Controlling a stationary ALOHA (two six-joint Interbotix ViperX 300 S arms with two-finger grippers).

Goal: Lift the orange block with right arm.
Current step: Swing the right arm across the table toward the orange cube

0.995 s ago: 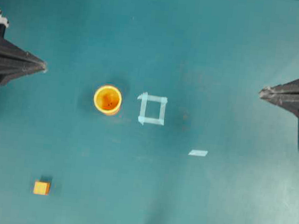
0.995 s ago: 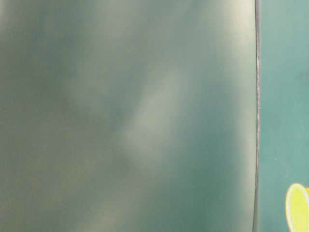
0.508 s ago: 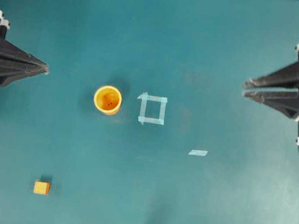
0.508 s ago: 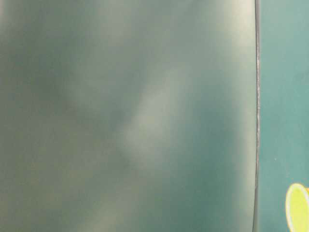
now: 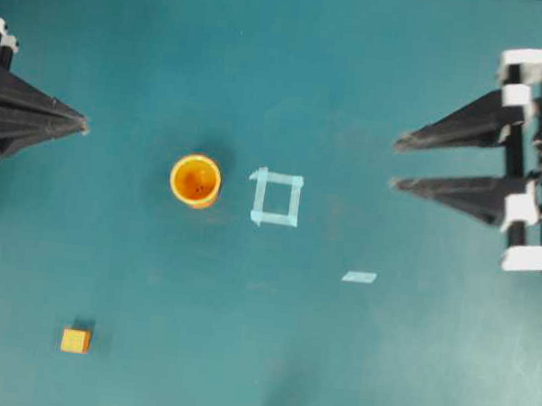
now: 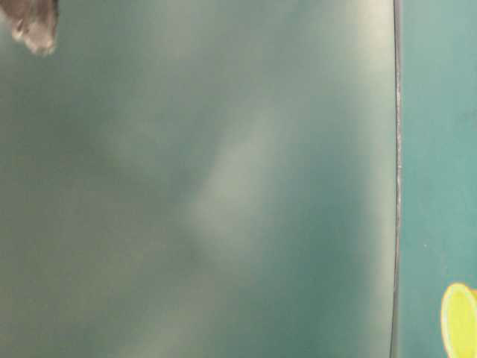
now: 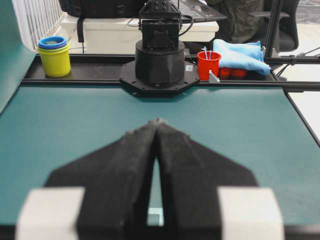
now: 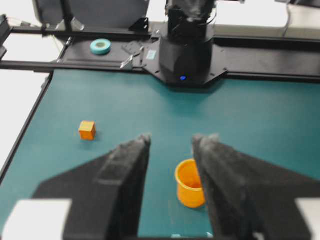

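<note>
The orange block (image 5: 75,341) is a small cube lying on the teal table at the lower left; it also shows in the right wrist view (image 8: 87,130), far left of the fingers. My right gripper (image 5: 396,163) is open and empty at the right side, pointing left, far from the block. In its own view (image 8: 175,137) the jaws stand wide apart with the orange cup seen between them. My left gripper (image 5: 82,125) is shut and empty at the left edge, and its tips meet in the left wrist view (image 7: 158,121).
A round orange cup (image 5: 196,181) stands left of centre, seen between the right fingers (image 8: 190,183). A light tape square (image 5: 276,198) and a tape strip (image 5: 359,277) lie flat on the table. The table-level view is mostly blur, with a fingertip (image 6: 33,26) at top left.
My right gripper has gone from shut to wide open and has moved leftward over the table. The left gripper, block and cup have not moved.
</note>
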